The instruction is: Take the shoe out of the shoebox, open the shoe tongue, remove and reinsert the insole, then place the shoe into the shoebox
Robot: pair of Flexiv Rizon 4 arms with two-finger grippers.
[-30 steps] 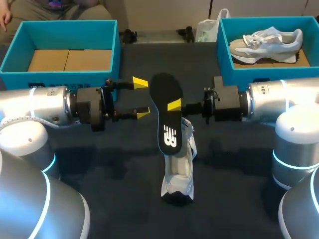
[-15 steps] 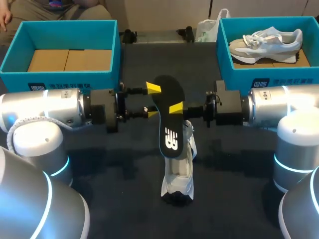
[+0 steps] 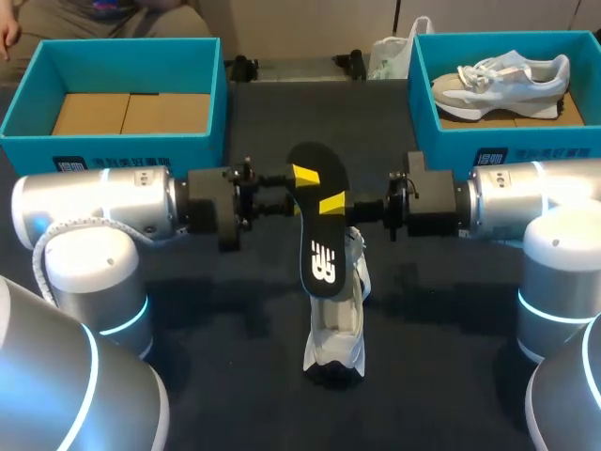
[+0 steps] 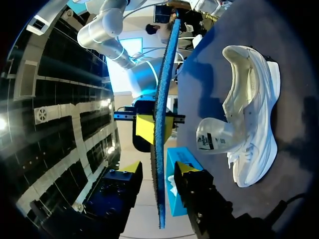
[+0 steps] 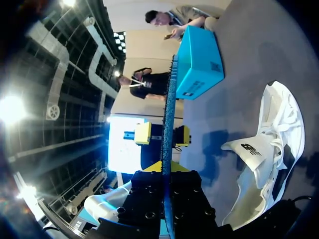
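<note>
A black insole (image 3: 317,221) hangs in the air over mid-table, held upright, edge-on in both wrist views (image 4: 160,124) (image 5: 168,109). My right gripper (image 3: 329,203) is shut on its right edge; in the right wrist view (image 5: 167,172) its fingers clamp the insole. My left gripper (image 3: 302,186) comes from the left, and its yellow fingertips (image 4: 132,168) straddle the insole's other edge. A gap still shows on both sides, so it is open. A white shoe (image 3: 338,310) lies on the table below, tongue pulled up (image 4: 251,119) (image 5: 271,154).
A teal shoebox (image 3: 113,150) with a cardboard floor stands at the back left. Another teal shoebox (image 3: 488,143) at the back right holds a second white and grey shoe (image 3: 502,80). A white plastic bag (image 3: 390,56) lies at the far edge.
My left arm has moved right until its fingers straddle the insole, and they have narrowed around it. The right gripper and insole have barely shifted.
</note>
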